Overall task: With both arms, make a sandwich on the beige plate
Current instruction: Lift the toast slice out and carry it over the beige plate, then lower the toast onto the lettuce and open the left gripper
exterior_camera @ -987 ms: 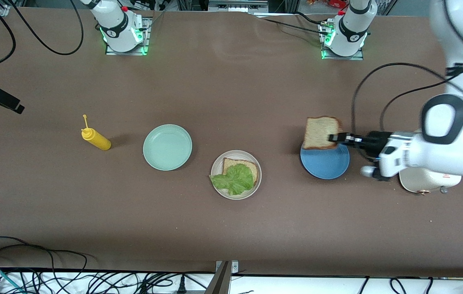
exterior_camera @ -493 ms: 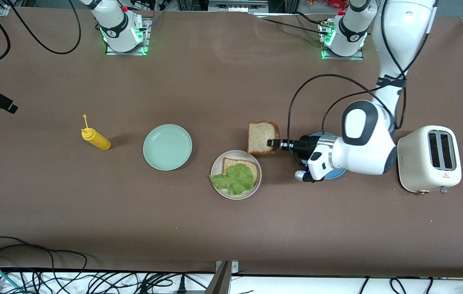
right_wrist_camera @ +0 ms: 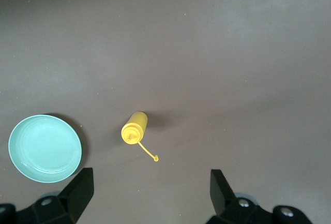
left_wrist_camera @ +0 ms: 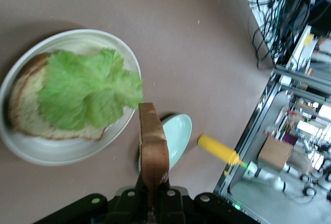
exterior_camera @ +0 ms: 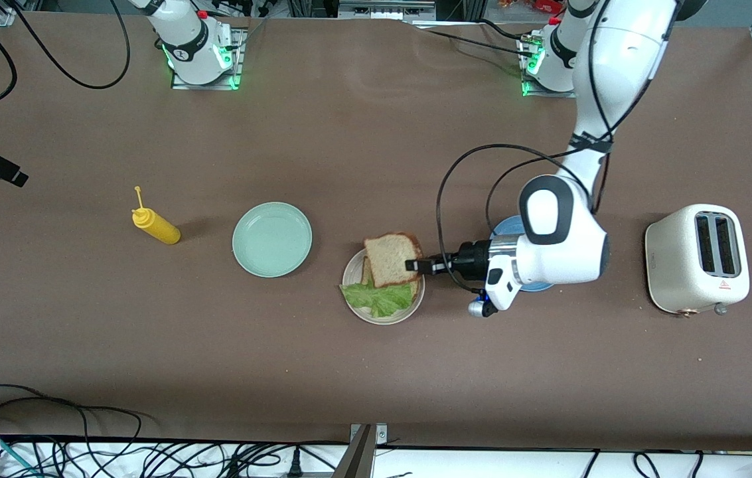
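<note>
Left claw [exterior_camera: 413, 265] clenched on top bread slice [exterior_camera: 391, 257], held over beige plate [exterior_camera: 383, 317] with lower slice [left_wrist_camera: 23, 115] and lettuce [exterior_camera: 380, 298]; right claw [right_wrist_camera: 150, 190] released, waiting above mustard bottle [right_wrist_camera: 134, 128].

Tan, brown-crusted bread slice [exterior_camera: 391, 259] hung over green lettuce [exterior_camera: 379, 297] on a beige plate [exterior_camera: 385, 317]; yellow bottle [exterior_camera: 157, 226], mint-green plate [exterior_camera: 272, 239] nearby.

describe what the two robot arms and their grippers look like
Both arms are glossy white with dark grey joint caps and green-lit bases. The left arm trails looping black cables and ends in the black left gripper. The right gripper shows black fingers.
</note>
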Motion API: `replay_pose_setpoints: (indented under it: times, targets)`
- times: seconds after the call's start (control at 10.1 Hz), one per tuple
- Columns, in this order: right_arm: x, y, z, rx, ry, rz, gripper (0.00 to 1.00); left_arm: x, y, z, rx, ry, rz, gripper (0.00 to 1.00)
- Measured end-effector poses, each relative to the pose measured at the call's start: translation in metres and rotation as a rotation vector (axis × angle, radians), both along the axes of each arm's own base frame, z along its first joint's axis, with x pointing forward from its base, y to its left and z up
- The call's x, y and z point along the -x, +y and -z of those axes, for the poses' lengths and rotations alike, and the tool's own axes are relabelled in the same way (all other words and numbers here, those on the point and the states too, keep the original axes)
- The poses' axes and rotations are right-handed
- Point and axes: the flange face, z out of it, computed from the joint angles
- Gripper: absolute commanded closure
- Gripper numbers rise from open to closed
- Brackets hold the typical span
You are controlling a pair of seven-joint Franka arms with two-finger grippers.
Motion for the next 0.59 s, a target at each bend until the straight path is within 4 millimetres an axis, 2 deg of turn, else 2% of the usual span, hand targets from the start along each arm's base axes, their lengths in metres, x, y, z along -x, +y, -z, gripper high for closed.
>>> replay_pose_setpoints:
  times: [0.2, 0.49, 0.59]
  targets:
    - [-0.001, 0.0, 0.001, 0.0, -0.002, 0.0, 0.0, 0.002, -0.023, 0.017, -0.027, -0.021, -0.061, 1.0]
    - [-0.007, 0.0, 0.0, 0.006, -0.041, -0.001, 0.0, 0.002, -0.024, 0.033, -0.049, -0.02, -0.086, 0.98]
    - [-0.012, -0.001, 0.003, 0.009, -0.057, -0.002, 0.0, 0.001, -0.021, 0.037, -0.054, -0.016, -0.089, 0.31]
